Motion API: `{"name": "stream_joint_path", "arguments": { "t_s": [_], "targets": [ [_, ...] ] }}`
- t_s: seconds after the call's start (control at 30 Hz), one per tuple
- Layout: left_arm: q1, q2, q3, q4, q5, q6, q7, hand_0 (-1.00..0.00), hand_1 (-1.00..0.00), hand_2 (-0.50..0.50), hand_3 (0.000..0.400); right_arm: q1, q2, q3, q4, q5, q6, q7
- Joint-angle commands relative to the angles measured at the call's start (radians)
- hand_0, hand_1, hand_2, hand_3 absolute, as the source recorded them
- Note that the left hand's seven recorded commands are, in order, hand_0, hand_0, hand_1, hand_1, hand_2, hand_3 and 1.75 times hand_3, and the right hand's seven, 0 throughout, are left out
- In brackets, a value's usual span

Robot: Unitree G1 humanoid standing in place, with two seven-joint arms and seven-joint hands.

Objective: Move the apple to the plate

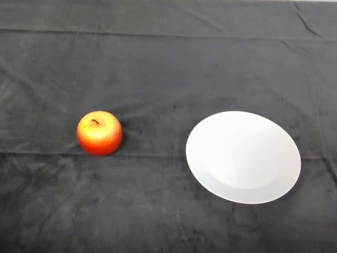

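A red and yellow apple (pixel 99 133) stands upright on the dark cloth at the left of the head view, its stem pointing up. A white round plate (pixel 243 156) lies on the cloth to the apple's right, a clear gap between them. Nothing lies on the plate.
The dark cloth (pixel 158 79) covers the whole table, with creases running across it at the back and along the middle.
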Motion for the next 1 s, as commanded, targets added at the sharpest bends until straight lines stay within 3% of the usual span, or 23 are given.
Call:
{"name": "stream_joint_path", "arguments": {
  "t_s": [0.03, 1.0],
  "targets": [
    [-0.050, -0.016, -0.024, -0.046, 0.026, -0.015, -0.015, 0.00, 0.00, 0.00, 0.000, 0.000, -0.011, -0.0131, -0.004, -0.0015, -0.003, -0.0039],
    [-0.096, -0.162, -0.179, -0.069, 0.131, -0.039, -0.176, 0.00, 0.00, 0.00, 0.000, 0.002, -0.010, -0.0123, -0.008, -0.0014, -0.003, -0.0059]
  ]
}}
